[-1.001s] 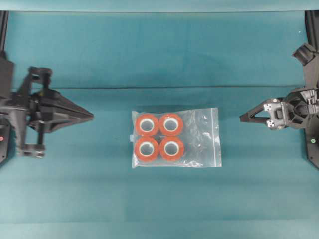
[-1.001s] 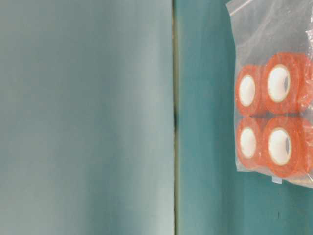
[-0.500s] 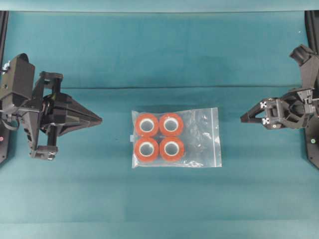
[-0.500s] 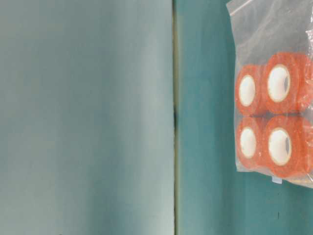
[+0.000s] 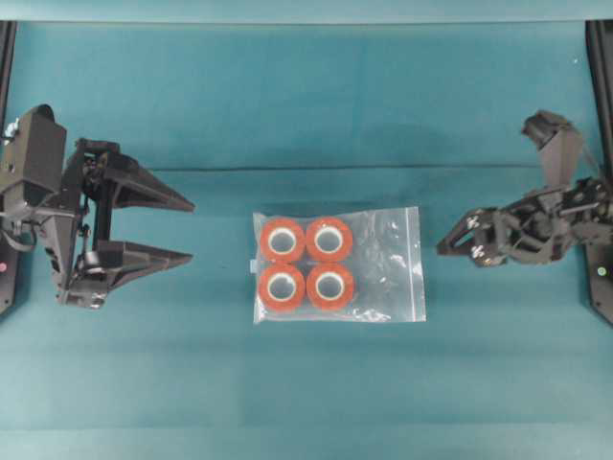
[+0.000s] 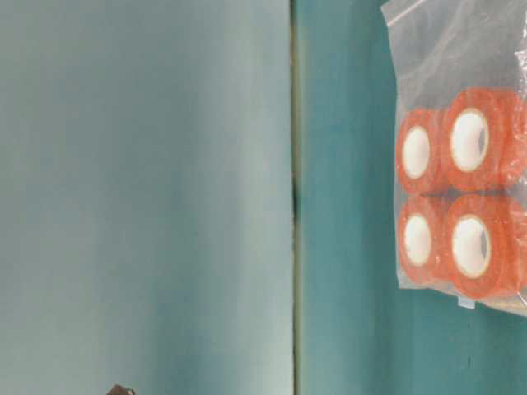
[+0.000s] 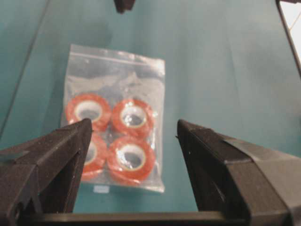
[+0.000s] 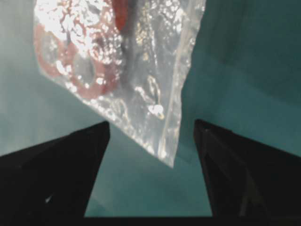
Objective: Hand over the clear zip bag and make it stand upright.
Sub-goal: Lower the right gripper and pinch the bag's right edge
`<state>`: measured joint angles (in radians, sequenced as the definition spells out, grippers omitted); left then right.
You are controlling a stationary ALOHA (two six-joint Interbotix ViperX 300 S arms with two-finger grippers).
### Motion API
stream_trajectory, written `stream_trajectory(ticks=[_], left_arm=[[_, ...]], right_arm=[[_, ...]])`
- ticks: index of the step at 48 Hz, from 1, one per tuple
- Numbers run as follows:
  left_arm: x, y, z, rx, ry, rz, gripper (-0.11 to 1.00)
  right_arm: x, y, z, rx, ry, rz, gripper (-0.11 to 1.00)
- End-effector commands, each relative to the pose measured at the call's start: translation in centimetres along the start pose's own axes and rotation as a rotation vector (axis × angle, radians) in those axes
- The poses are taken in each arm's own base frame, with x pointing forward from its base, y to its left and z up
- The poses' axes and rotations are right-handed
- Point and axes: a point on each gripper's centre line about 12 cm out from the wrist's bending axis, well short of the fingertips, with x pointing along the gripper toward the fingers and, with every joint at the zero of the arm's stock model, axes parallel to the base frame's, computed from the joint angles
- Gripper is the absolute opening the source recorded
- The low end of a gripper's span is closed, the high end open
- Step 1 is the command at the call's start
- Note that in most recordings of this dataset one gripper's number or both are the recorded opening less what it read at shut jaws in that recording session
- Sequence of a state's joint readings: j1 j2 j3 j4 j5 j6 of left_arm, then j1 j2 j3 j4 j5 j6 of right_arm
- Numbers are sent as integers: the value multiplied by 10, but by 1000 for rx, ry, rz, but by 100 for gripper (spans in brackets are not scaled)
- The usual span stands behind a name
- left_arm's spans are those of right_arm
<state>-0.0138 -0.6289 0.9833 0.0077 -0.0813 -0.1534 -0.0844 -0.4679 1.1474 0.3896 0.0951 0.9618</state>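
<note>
The clear zip bag [image 5: 383, 273] lies flat in the middle of the teal table, its zip strip along the right short edge. Several orange tape rolls [image 5: 306, 264] with white cores fill its left half. My left gripper [image 5: 192, 230] hovers to the left of the bag, jaws wide apart and empty. In the left wrist view the bag [image 7: 117, 80] lies ahead of the open left gripper [image 7: 134, 123]. My right gripper [image 5: 450, 249] is just right of the zip edge. In the right wrist view the right gripper [image 8: 152, 123] is open, with a corner of the bag [image 8: 155, 70] just ahead.
A fold line [image 5: 306, 170] in the teal cloth runs across the table behind the bag. Dark arm bases [image 5: 601, 278] sit at the left and right edges. The table-level view shows the bag [image 6: 461, 49] at far right and a small dark tip [image 6: 121, 389] at the bottom.
Both grippers went from shut to wide open. The right gripper advanced left toward the bag's zip edge and turned. The left arm shifted slightly forward. The bag has not moved.
</note>
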Motion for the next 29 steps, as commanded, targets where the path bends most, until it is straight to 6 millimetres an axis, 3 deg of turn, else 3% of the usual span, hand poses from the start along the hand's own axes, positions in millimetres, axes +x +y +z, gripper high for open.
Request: stream_trajectory(ticks=[1, 18, 29], left_arm=[[-1, 0, 5, 3, -17, -1, 79], [-1, 2, 0, 1, -7, 5, 79], [-1, 3, -2, 2, -1, 10, 79]], right_arm=[[7, 4, 1, 17, -22, 27, 86], [43, -13, -9, 76, -41, -19, 86], [58, -13, -7, 77, -59, -25, 86]])
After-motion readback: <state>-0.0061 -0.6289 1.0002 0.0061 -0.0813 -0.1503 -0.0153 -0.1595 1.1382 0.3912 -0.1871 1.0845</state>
